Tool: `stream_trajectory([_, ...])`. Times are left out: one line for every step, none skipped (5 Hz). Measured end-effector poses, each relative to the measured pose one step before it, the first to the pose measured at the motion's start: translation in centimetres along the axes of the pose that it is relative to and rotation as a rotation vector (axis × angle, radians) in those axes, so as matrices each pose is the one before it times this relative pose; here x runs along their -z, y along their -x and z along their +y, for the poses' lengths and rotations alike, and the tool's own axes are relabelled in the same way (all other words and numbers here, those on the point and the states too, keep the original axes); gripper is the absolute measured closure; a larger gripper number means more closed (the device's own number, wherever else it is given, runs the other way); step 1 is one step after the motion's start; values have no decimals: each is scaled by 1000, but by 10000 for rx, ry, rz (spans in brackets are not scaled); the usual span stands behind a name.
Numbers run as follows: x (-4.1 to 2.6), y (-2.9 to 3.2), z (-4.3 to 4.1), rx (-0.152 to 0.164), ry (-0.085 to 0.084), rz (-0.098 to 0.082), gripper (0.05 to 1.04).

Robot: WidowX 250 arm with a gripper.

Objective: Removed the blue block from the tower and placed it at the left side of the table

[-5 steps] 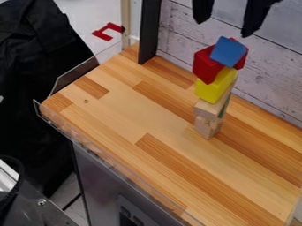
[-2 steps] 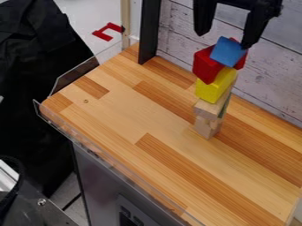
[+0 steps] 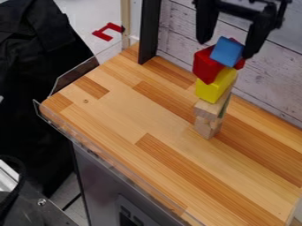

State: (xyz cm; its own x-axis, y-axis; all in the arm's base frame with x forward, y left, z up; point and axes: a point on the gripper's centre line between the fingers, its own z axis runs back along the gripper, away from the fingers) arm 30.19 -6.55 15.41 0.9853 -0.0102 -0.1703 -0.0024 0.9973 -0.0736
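Gripper: the black two-finger gripper [image 3: 226, 50] hangs over the top of the tower at the far right, its fingers spread apart, one to the left of the blue block and one to the right; whether either touches a block I cannot tell.
Blue block: the small blue cube-like block [image 3: 226, 51] sits tilted on top of the tower.
Red piece: a glossy red block [image 3: 205, 66] lies under and behind the blue one, showing on both sides of it.
Yellow block: a bright yellow block [image 3: 213, 87] is below the red, set at a slant.
Tower base: pale bare-wood blocks [image 3: 207, 109] carry the rest, with a sliver of dark green at their right side.
Table: a striped butcher-block wooden top [image 3: 124, 108], with a clear plastic rim [image 3: 106, 156] along its near left side.
Far side: a black upright post [image 3: 149, 33] and a whitewashed plank wall [image 3: 177, 28].
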Motion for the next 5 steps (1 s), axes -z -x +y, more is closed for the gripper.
stream_trajectory([309, -54, -240, 5, -76, 76, 118])
stream_trajectory([-2, -216, -35, -123, 23, -136, 395])
stream_trajectory([4, -169, -152, -63, 64, -112, 524])
stream_trajectory([-5, -35, 42, -30, 5, -16, 525])
stream_trajectory([-5, -7, 23, -46, 17, 2, 525])
